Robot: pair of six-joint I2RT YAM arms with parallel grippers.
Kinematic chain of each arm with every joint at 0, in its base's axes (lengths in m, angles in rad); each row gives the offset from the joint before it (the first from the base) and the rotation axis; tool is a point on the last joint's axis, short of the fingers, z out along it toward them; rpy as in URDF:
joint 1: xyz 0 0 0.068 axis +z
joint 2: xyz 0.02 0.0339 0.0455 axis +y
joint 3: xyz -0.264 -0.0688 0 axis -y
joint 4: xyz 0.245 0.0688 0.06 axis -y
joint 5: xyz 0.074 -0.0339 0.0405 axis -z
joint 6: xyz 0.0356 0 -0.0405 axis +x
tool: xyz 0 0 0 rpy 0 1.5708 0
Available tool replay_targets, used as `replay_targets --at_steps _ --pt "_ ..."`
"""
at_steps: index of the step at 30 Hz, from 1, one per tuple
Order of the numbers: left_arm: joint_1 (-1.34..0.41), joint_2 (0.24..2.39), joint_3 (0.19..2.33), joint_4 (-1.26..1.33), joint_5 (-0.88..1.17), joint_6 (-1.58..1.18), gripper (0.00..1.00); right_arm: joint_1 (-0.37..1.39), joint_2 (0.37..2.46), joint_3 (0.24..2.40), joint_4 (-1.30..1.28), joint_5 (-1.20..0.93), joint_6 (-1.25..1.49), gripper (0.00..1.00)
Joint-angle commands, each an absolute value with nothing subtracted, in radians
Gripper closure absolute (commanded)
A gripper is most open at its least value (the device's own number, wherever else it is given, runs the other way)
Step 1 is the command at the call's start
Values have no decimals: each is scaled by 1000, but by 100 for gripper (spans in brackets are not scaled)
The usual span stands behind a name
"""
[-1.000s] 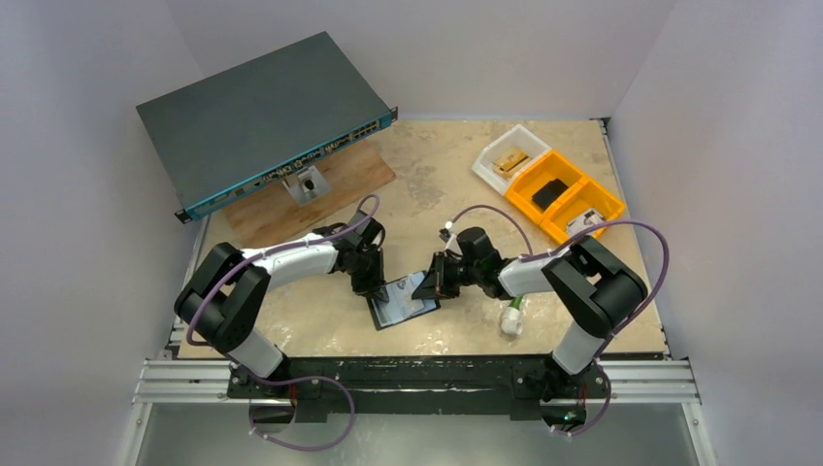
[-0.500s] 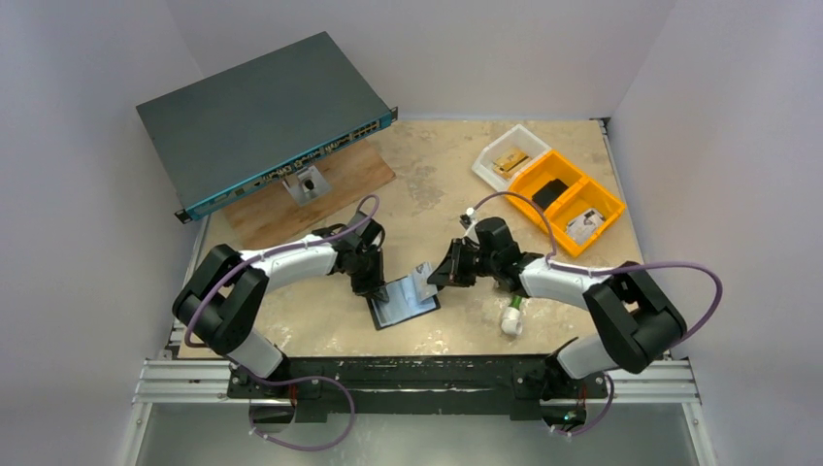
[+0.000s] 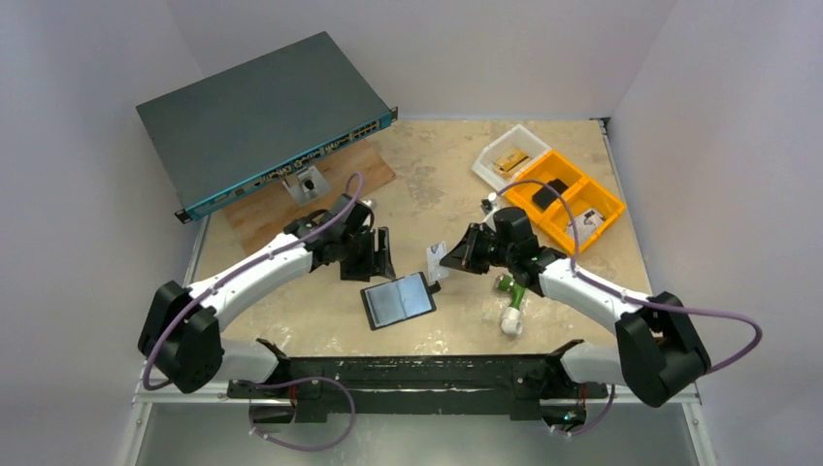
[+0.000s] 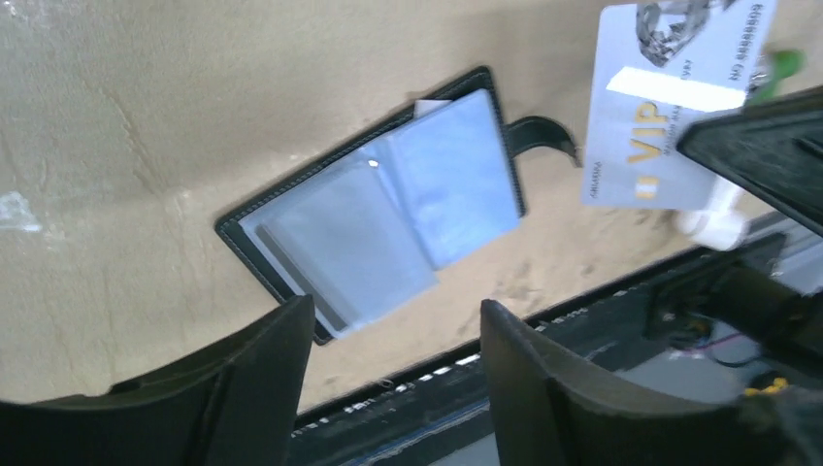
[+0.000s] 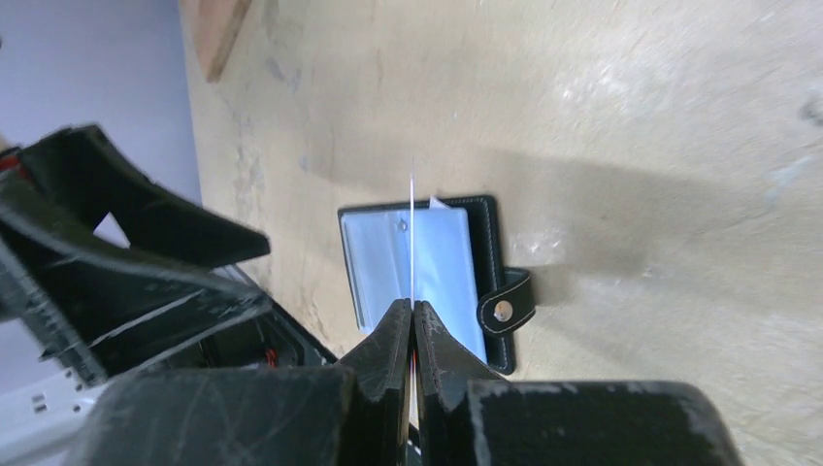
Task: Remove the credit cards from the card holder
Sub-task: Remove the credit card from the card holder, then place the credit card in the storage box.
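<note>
Open card holder point(image 3: 398, 300) lies flat on table point(image 3: 427, 184) between arms. Right hand point(image 3: 449, 260) pinches one credit card point(image 4: 665, 107), held clear of card holder. Left hand point(image 3: 377, 255) spread, empty, hovering just beside it. White corner point(image 4: 428, 105) peeking from top edge suggests more cards left to extract.
</note>
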State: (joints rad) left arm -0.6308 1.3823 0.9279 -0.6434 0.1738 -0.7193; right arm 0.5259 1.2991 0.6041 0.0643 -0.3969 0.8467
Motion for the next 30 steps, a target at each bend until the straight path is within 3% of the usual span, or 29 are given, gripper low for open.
replay_targets --at_steps 1,3,7,17,30 --pt "-632 1286 1000 -723 169 -661 25 451 1197 662 -29 -318 849 100" --pt "-633 1258 1016 -755 176 -635 16 411 1163 681 -93 -291 832 100" --pt "-632 1200 1043 -825 209 -578 12 306 1122 752 -238 -212 783 100" --pt "-632 1055 1019 -907 231 -460 10 80 1197 1055 -589 195 663 100" --pt "-632 1026 973 -846 251 -477 9 8 1484 1308 -753 648 597 100"
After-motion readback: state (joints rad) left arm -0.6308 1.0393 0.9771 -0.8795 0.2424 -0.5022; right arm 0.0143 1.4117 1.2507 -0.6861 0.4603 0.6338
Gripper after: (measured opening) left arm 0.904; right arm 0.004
